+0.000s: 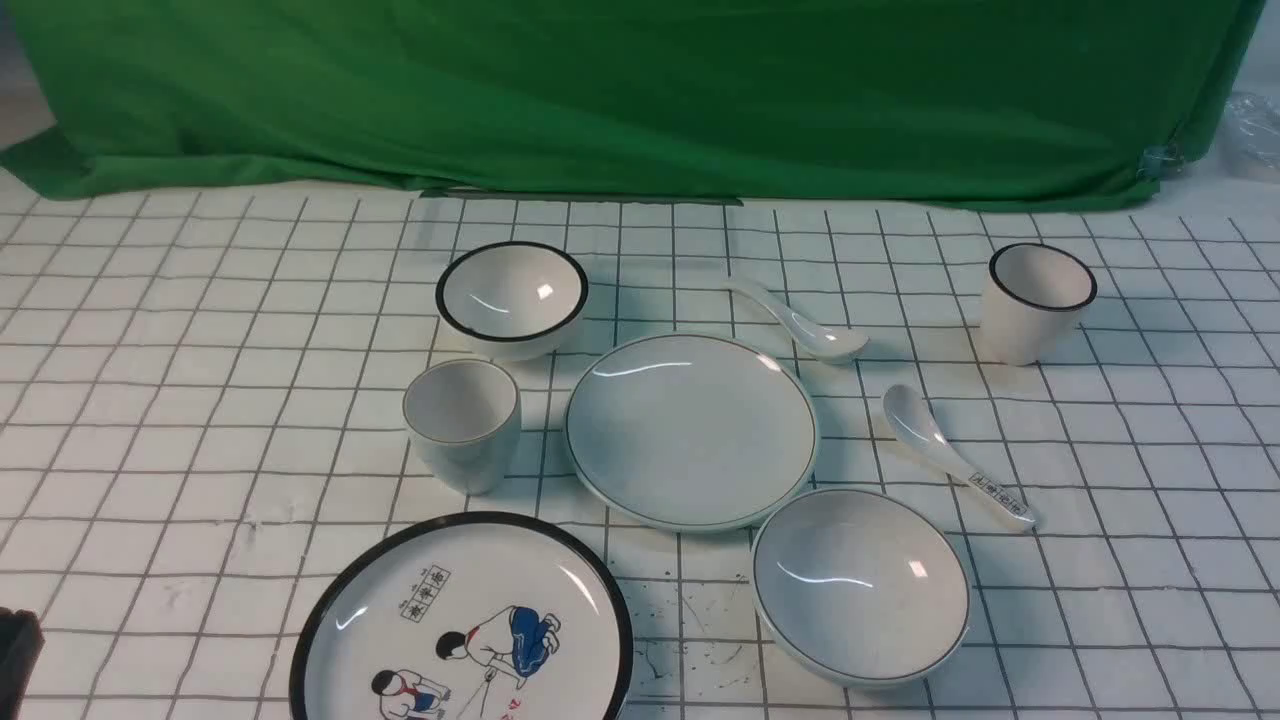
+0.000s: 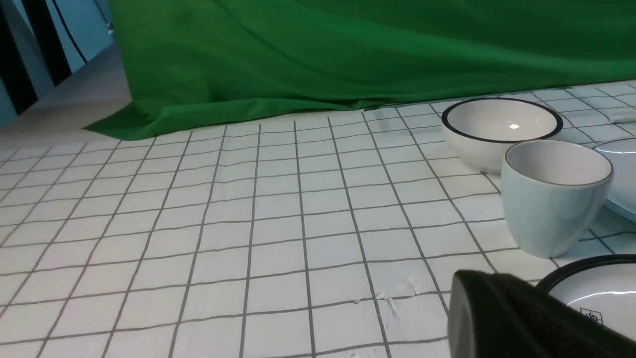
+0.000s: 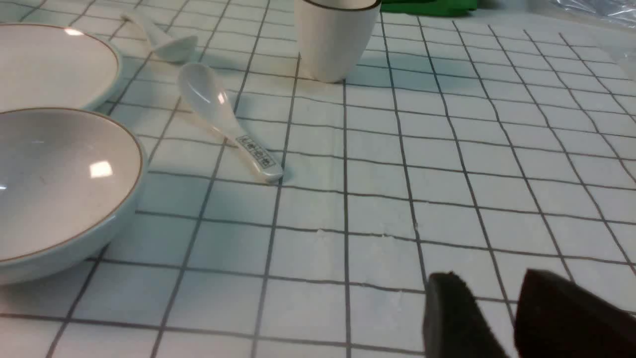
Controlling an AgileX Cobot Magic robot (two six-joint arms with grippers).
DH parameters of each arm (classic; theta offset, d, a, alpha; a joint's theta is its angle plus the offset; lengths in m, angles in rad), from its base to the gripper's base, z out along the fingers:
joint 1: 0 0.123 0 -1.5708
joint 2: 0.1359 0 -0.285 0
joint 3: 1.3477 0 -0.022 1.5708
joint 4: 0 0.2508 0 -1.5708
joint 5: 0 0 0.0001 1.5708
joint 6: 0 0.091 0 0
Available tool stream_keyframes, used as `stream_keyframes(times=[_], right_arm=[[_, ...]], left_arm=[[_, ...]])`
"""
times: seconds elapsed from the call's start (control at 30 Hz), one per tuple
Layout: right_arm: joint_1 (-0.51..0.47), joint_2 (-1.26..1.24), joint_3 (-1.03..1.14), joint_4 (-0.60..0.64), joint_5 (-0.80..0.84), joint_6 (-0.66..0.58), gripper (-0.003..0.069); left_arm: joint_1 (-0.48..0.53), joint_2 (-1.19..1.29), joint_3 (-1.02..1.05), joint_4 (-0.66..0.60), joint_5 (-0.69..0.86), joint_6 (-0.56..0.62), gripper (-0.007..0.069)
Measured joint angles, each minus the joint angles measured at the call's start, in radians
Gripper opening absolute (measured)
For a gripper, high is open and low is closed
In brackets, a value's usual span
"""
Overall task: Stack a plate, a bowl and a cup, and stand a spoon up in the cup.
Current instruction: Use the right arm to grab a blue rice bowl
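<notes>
The pale grey-blue plate [image 1: 690, 430] lies mid-table. The wide pale bowl [image 1: 860, 585] sits at its near right and also shows in the right wrist view [image 3: 59, 184]. The pale cup [image 1: 462, 425] stands left of the plate, upright and empty; it also shows in the left wrist view [image 2: 556, 199]. The plain white spoon [image 1: 800, 320] lies beyond the plate. Only a dark corner of my left gripper [image 1: 15, 650] shows, near left, and one finger [image 2: 497, 318] of it in its wrist view. My right gripper [image 3: 489, 278] is empty, with a narrow gap between its fingers, right of the bowl.
A black-rimmed white bowl [image 1: 512, 298] stands behind the cup. A black-rimmed white cup [image 1: 1038, 303] stands far right. A spoon with a printed handle [image 1: 955, 455] lies right of the plate. A cartoon plate [image 1: 460, 620] lies near front. Green cloth [image 1: 640, 90] hangs behind.
</notes>
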Motion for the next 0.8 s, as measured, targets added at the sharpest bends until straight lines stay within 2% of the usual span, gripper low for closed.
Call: stream_keyframes(times=[0.53, 0.6, 0.73, 0.77, 0.8], right_arm=[[0.000, 0.000, 0.000, 0.000, 0.000, 0.000, 0.0238], [0.000, 0.000, 0.000, 0.000, 0.000, 0.000, 0.0238], [0.000, 0.000, 0.000, 0.000, 0.000, 0.000, 0.0238], [0.000, 0.000, 0.000, 0.000, 0.000, 0.000, 0.0238], [0.000, 0.000, 0.000, 0.000, 0.000, 0.000, 0.0238]], left_arm=[[0.000, 0.000, 0.000, 0.010, -0.002, 0.000, 0.0021], [0.000, 0.000, 0.000, -0.019, -0.022, -0.007, 0.0021], [0.000, 0.000, 0.000, -0.278, -0.208, -0.114, 0.0021], [0.000, 0.000, 0.000, -0.291, -0.218, -0.122, 0.0021], [0.000, 0.000, 0.000, -0.380, -0.312, -0.180, 0.0021]])
